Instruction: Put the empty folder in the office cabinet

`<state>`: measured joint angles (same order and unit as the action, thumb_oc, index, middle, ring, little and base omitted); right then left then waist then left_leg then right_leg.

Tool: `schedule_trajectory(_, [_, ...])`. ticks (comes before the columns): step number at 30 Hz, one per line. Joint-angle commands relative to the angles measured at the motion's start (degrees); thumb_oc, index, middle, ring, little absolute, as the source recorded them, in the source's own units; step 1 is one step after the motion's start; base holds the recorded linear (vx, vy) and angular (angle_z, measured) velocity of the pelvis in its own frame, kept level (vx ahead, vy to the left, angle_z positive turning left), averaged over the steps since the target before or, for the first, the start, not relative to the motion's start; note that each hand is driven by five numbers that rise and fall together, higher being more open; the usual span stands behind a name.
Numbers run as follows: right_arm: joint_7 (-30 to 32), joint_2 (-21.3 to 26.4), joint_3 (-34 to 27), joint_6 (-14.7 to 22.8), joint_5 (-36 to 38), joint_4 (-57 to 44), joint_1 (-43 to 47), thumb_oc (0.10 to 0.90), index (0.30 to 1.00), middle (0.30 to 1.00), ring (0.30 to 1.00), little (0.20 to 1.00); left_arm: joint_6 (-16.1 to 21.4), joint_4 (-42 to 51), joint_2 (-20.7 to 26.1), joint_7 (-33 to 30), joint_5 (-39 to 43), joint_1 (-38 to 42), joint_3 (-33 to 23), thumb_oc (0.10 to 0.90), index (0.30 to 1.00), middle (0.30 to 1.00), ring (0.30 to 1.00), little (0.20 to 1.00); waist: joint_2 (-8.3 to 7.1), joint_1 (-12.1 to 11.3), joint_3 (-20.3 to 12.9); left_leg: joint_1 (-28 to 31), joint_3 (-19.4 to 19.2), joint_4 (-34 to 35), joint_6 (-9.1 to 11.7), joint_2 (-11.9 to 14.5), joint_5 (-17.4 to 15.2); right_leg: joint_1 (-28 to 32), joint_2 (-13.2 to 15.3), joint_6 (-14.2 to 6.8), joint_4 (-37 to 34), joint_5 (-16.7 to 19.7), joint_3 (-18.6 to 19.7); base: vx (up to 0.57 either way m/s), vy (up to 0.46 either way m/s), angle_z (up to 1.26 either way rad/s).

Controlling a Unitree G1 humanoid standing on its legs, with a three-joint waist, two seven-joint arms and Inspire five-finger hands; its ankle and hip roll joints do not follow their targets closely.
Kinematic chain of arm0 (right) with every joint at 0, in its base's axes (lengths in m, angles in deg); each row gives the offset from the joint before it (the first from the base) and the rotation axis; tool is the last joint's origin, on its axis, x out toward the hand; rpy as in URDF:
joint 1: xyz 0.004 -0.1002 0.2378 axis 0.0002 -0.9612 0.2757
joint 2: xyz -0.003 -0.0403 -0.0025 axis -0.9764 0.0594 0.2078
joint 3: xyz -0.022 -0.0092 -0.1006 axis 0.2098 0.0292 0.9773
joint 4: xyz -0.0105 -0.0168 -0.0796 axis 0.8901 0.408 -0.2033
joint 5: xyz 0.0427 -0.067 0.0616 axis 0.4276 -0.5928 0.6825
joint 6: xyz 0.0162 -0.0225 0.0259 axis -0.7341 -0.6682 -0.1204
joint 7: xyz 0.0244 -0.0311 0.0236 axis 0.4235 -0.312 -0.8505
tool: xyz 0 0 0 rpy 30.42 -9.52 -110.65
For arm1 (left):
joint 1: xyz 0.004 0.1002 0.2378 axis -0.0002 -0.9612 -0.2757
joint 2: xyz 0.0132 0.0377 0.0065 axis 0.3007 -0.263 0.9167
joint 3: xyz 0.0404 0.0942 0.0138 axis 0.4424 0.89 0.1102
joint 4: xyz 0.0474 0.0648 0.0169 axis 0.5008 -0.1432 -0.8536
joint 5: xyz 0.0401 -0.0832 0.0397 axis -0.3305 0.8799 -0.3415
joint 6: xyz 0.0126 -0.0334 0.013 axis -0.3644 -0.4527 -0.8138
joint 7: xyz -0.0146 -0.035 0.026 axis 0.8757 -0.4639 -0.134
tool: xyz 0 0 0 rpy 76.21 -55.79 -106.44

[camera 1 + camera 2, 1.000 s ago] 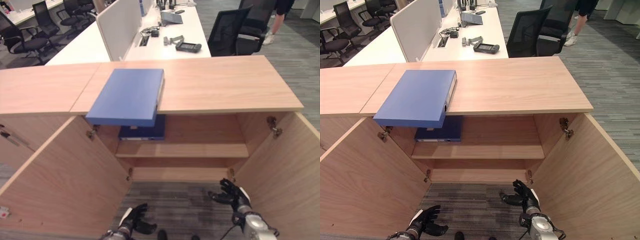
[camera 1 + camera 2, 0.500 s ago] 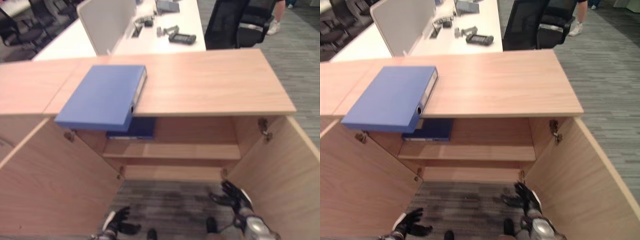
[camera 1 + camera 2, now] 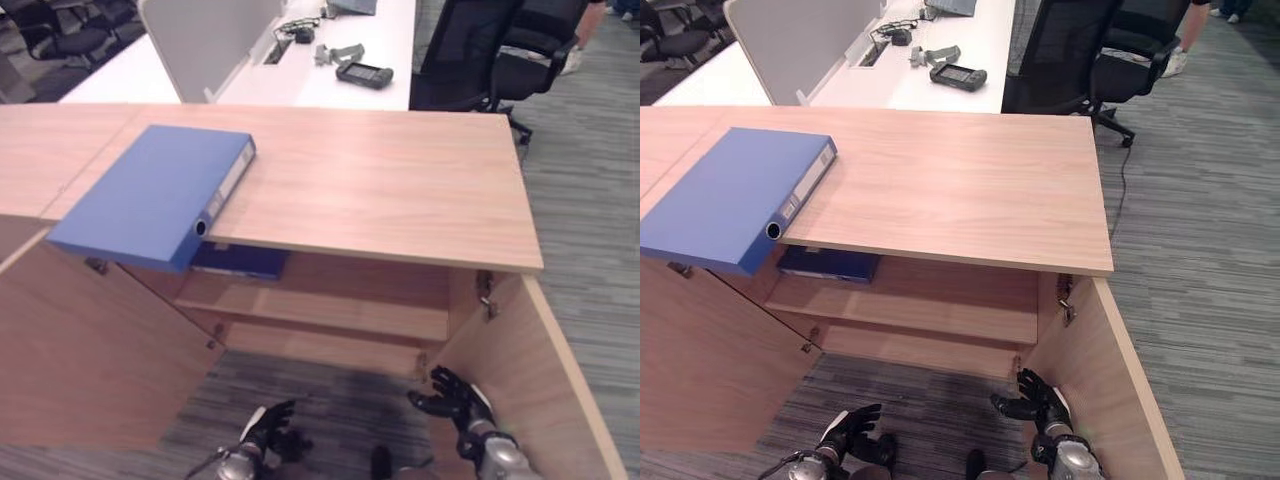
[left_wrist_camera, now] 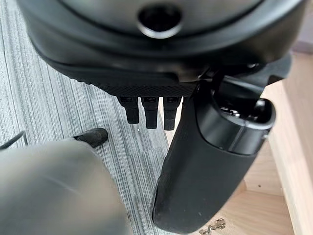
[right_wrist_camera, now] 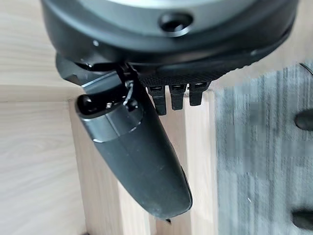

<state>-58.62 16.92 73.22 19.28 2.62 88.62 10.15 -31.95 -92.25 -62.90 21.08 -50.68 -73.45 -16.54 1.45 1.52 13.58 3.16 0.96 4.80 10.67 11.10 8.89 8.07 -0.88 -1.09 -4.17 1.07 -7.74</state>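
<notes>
1. L hand (image 3: pixel 266 432) is hanging low over the grey carpet (image 3: pixel 330 395) in front of the cabinet, fingers relaxed and spread, holding nothing; the L wrist view is showing its fingers (image 4: pixel 146 111) straight w/ the thumb standing out beside them.
2. R hand (image 3: pixel 455 397) is sitting low just beside the inner face of the right door (image 3: pixel 545 390), fingers fanned wide, palm empty; the R wrist view is showing its fingers (image 5: pixel 177 96) straight, pale wood past them.
3. Both hands are staying well apart from the folder, w/ nothing gripped.
4. Cabinet (image 3: pixel 380 180) is standing w/ both doors swung wide; left door (image 3: pixel 90 350) is opening toward the robot's left.
5. Inside, a wooden shelf (image 3: pixel 330 310) is running across the opening, w/ a lower level under it.
6. Blue folder (image 3: pixel 150 195) is lying flat on the cabinet top near its left end, spine facing right, its near corner overhanging the front edge.
7. A second, darker folder (image 3: pixel 242 262) is lying on the shelf inside, at the left, partly hidden under the top's edge.
8. Behind the cabinet, a white desk (image 3: pixel 300 85) is carrying a grey divider panel (image 3: pixel 205 40) and a dark handheld device (image 3: pixel 363 73).
9. A black office chair (image 3: pixel 500 60) is standing at the desk's right side.
</notes>
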Motion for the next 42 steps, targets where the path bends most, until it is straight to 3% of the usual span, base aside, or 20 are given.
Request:
schedule_trajectory(1, [-0.5,2.0,-2.2,3.6,1.2,-4.4,3.2,0.8,0.9,0.9,0.9,0.9,2.5,2.3,4.1,-1.4,-0.8,3.3,-1.4,0.8,0.9,0.9,0.9,0.9,-0.03,-1.7,-2.1,1.3,-0.9,-0.8,-1.9,-0.2,-5.6,-2.1,7.6,-6.1,6.5,-7.0,2.4,0.05,0.068,0.13])
schedule_trajectory(8, [-0.8,0.4,-1.2,3.1,0.5,-4.3,2.2,0.8,0.9,0.9,0.9,0.9,2.8,4.4,4.3,-1.6,-0.2,2.1,-2.4,0.8,0.9,0.9,0.9,0.9,-0.77,-2.5,-4.0,3.3,-1.5,0.2,-2.5,-1.4,-6.9,0.1,8.9,-7.7,0.6,-2.8,2.5,0.03,0.07,0.09])
schedule_trajectory(16, [-0.2,-0.7,-1.8,3.3,0.1,-4.6,1.4,0.8,0.9,0.9,0.9,0.9,4.0,11.7,5.8,-3.1,0.3,1.1,-3.9,0.8,0.9,0.9,0.9,0.9,-1.65,-3.5,-4.7,3.9,-0.8,0.2,-3.5,-2.5,-8.0,0.9,10.1,-8.4,0.2,-2.5,2.1,0.02,0.052,-0.01])
schedule_trajectory(20, [1.6,-2.3,-2.7,4.8,0.0,-4.4,0.4,0.8,0.9,0.9,0.9,0.9,4.9,21.4,8.3,-11.3,-6.9,-0.3,-8.3,0.8,0.9,0.9,0.9,0.9,-2.65,-5.0,-4.9,3.9,0.6,0.2,-3.7,-2.7,-8.1,1.3,10.2,-8.4,0.5,-2.8,1.4,0.0,-0.006,0.01])
schedule_trajectory(24, [4.0,-3.7,-2.7,6.3,-1.0,-4.2,-0.7,0.8,0.9,0.9,0.9,0.9,5.6,30.6,7.3,-20.4,-10.9,-3.7,-13.9,0.8,0.9,0.9,0.9,0.9,-3.8,-7.1,-5.1,3.5,1.7,0.2,-3.7,-2.8,-8.0,1.6,10.3,-8.5,0.6,-3.1,0.3,0.01,-0.034,0.16])
schedule_trajectory(32, [5.3,-3.4,-2.0,6.2,-2.5,-6.2,-1.9,0.8,0.9,0.9,0.9,0.9,7.7,45.5,5.0,-25.2,-9.9,-9.5,-19.8,0.8,0.9,0.9,0.9,0.9,-4.71,-9.8,-5.3,2.7,3.8,0.2,-3.5,-2.5,-7.4,2.5,9.6,-8.0,0.6,-4.0,-1.8,0.0,-0.046,0.15])
schedule_trajectory(38, [6.6,-2.7,-1.9,6.8,-2.7,-6.8,-1.6,0.8,0.9,0.9,0.9,0.9,9.0,54.7,6.9,-30.9,-13.5,-9.2,-22.5,0.8,0.9,0.9,0.9,0.9,-4.67,-12.2,-5.2,1.6,6.8,0.2,-2.3,-2.0,-6.9,3.8,8.4,-7.4,0.7,-5.8,-4.8,0.01,-0.071,0.24])
schedule_trajectory(42, [6.6,-2.7,-1.6,7.0,-2.1,-6.4,-1.1,0.8,0.9,0.9,0.9,0.9,8.9,57.4,8.8,-32.3,-17.2,-7.8,-23.0,0.8,0.9,0.9,0.9,0.9,-4.32,-12.6,-5.0,1.2,7.7,0.2,-1.9,-1.8,-6.6,4.3,8.0,-7.2,0.5,-6.2,-5.9,0.01,-0.049,0.24])
